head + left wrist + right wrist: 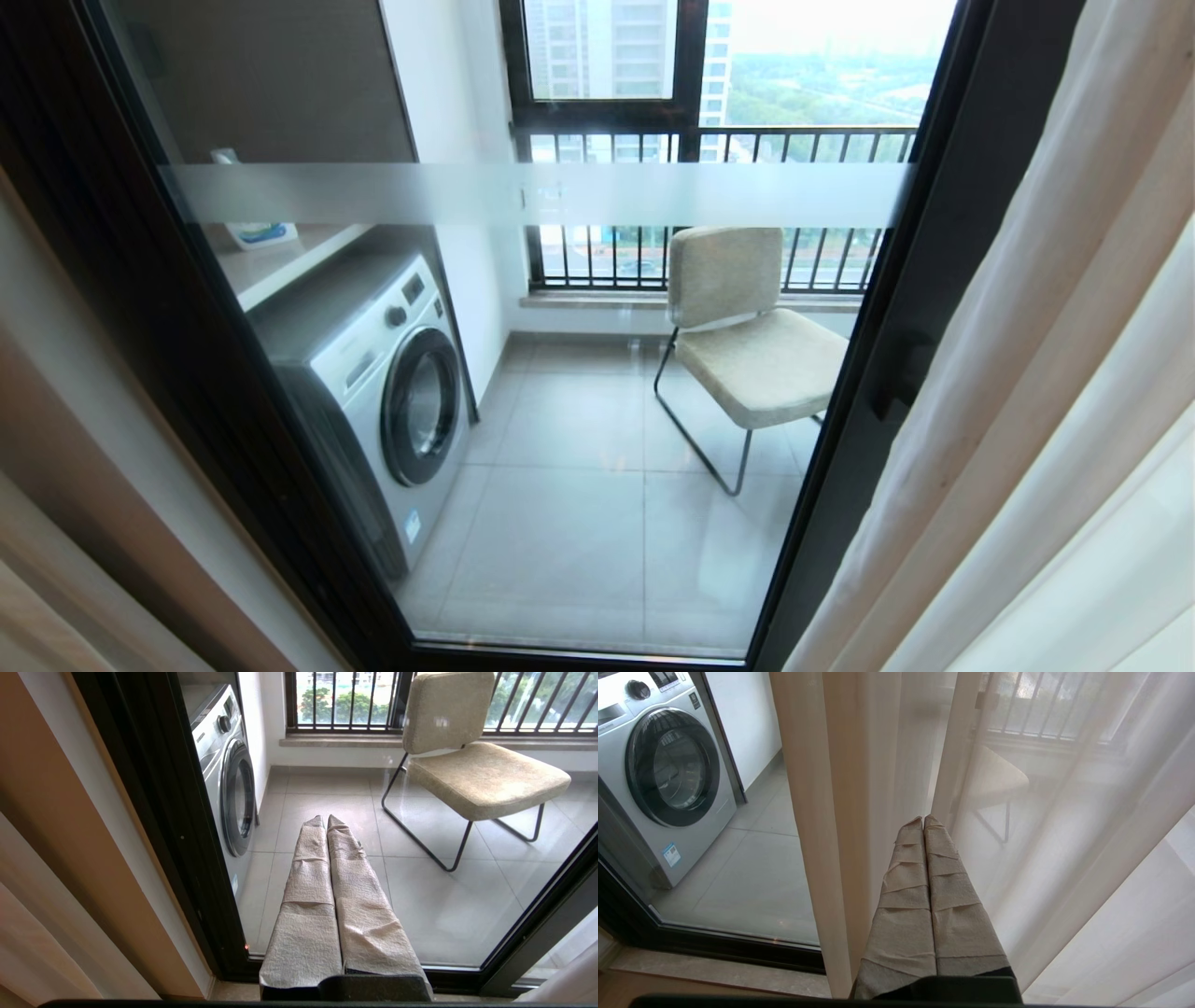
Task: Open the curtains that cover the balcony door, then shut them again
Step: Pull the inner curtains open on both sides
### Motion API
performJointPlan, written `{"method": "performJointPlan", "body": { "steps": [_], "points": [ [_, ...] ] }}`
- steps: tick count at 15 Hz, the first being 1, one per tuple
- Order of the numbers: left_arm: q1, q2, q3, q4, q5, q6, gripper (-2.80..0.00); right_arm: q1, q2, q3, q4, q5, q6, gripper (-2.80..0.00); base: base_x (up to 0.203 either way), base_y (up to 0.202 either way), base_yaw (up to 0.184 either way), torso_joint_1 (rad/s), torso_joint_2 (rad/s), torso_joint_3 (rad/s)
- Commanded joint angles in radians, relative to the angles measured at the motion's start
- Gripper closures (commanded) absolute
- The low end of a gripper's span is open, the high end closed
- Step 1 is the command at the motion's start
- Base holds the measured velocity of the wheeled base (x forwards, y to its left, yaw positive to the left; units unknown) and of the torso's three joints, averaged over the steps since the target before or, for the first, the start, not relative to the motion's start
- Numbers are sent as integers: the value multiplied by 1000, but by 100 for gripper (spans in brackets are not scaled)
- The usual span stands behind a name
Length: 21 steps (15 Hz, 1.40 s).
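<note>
**Curtain and Door Condition at the Balcony Threshold**

The curtains (1046, 392) hung gathered at the right side of the balcony door (934, 280), leaving most of the glass panel uncovered. Two layers were present: a thick cream-beige woven layer in vertical pleats, and a thin white sheer through which the railing and chair showed faintly in my right wrist view. A further strip of beige fabric stood at the far left edge of the head view.

The door was a tall glass panel in a dark brown-black metal frame. A frosted horizontal band (560, 194) crossed the glass; small characters sat on it near the middle, too small to read.

My left gripper (325, 817) pointed at the uncovered glass, its two fingers pressed together and holding nothing. My right gripper (923, 818) pointed at the curtain folds, fingers likewise pressed together and empty; whether the tips touched the fabric I could not tell. Both sets of fingers were wrapped in creased, pale textured tape.

Behind the glass stood a silver front-loading washing machine (383, 383) with a round dark door and a small blue label low on its front, not legible. A beige upholstered chair (747, 345) on a thin dark metal frame stood on grey floor tiles before a black-barred railing (709, 140).
</note>
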State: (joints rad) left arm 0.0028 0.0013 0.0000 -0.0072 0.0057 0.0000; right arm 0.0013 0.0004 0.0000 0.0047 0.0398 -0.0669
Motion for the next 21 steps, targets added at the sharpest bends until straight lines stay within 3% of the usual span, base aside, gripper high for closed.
{"method": "performJointPlan", "body": {
  "steps": [1,8,9,14,15,21],
  "points": [
    [0,0,0,0,0,0,0,2,0,0,1,3,-7,0,0,0,0,0,0,0],
    [0,0,0,0,0,0,0,1,0,0,-42,7,-41,0,0,0,0,0,0,0],
    [0,0,0,0,0,0,0,1,0,-5,-80,33,-28,0,0,0,0,0,0,0],
    [0,0,0,0,0,0,0,0,4,-143,-118,396,-23,0,0,0,0,0,0,0],
    [0,0,0,0,0,0,0,0,18,-185,-106,438,-23,0,0,0,0,0,0,0],
    [0,0,0,0,0,0,0,7,304,-406,-122,464,-22,0,0,0,0,0,0,0]
  ]
}}
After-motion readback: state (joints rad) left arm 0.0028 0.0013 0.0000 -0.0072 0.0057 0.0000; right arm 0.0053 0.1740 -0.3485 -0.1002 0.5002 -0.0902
